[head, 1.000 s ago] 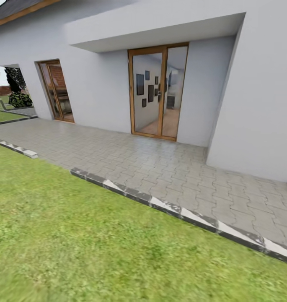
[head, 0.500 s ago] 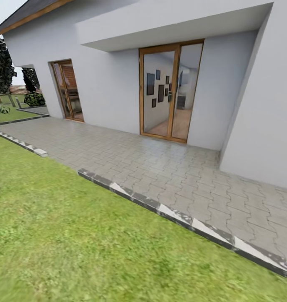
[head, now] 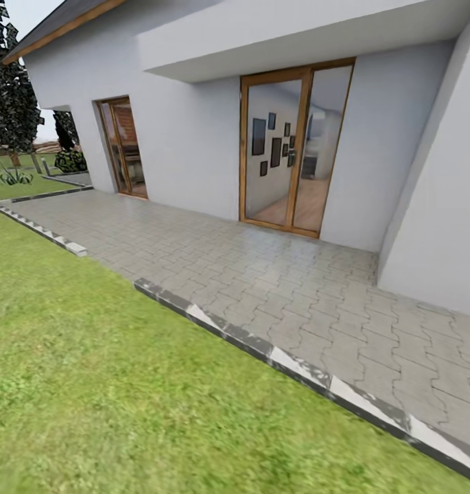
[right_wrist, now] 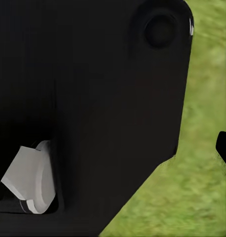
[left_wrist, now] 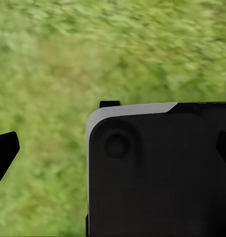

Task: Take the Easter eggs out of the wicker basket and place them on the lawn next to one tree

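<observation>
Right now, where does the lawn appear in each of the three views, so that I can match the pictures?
Head view: the lawn covers the lower left, up to the kerb of the paved patio.
Left wrist view: blurred grass behind a black robot part.
Right wrist view: grass beside a black robot part.
Shared landmark: the mottled green grass itself.

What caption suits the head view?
Mottled green lawn meets a grey paved patio before the white house with wood-framed glass doors.

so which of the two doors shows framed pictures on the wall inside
The wider double glass door, under the overhang. The narrower door nearer the tree shows brick inside instead.
</observation>
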Controlling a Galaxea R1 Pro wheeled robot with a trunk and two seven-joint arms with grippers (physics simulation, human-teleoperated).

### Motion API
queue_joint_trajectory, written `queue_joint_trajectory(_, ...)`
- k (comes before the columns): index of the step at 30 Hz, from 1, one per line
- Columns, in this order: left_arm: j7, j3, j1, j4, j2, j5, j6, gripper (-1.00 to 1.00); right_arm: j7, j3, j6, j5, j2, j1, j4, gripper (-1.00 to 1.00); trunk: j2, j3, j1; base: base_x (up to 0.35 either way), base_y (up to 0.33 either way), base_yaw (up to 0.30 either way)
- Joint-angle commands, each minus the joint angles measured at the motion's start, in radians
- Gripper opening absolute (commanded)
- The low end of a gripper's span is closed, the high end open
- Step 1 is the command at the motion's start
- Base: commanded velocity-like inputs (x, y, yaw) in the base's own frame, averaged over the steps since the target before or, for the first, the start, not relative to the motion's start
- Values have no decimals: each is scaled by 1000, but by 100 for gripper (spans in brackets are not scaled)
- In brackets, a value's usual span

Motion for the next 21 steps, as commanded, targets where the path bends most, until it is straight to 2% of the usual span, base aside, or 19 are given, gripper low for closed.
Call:
queue_joint_trajectory(1, 1, -1, -1, 1, 0, 0, -3, 100, -1, 1, -1, 1, 0, 0, -1, 100, 0, -1, 1, 311, 0, 5)
queue_joint_trajectory(8, 1, -1, -1, 1, 0, 0, -3, 100, -1, 0, -2, 3, -1, 0, -1, 100, 0, -1, 1, 311, 0, 43)
queue_joint_trajectory(21, 2, -1, -1, 1, 0, 0, -3, 100, -1, -1, -2, 4, -4, 0, 1, 100, 0, -7, 1, 311, 0, 220)
